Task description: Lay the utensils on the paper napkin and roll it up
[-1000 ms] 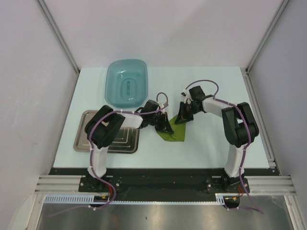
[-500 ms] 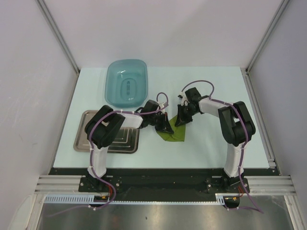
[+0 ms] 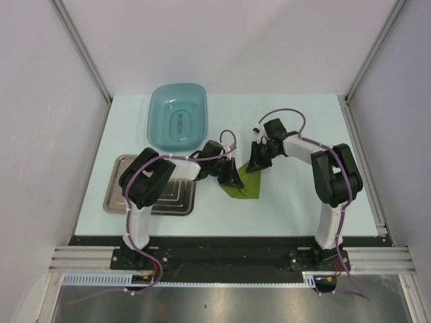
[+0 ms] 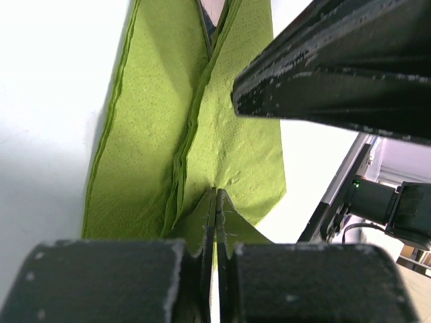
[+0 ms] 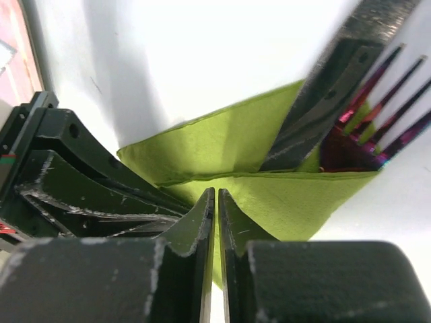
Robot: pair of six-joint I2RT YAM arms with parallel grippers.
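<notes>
The olive-green paper napkin (image 3: 244, 186) lies folded over at the table's middle, between both grippers. My left gripper (image 3: 236, 180) is shut, pinching the napkin's left edge; in the left wrist view (image 4: 217, 193) the paper (image 4: 155, 128) creases at its tips. My right gripper (image 3: 254, 166) is shut on the napkin's far fold (image 5: 269, 195), shown in the right wrist view (image 5: 216, 196). The utensils lie inside the fold: purple-tinted fork tines (image 5: 380, 101) and a dark flat piece (image 5: 323, 101) stick out at the open end. The rest is hidden.
A teal plastic basin (image 3: 178, 123) stands at the back left. A steel tray (image 3: 118, 192) lies at the front left, partly under the left arm. White table edges and enclosure walls surround the work area.
My right gripper shifted a little left half a second ago and has come back right. The left gripper and the napkin have hardly moved.
</notes>
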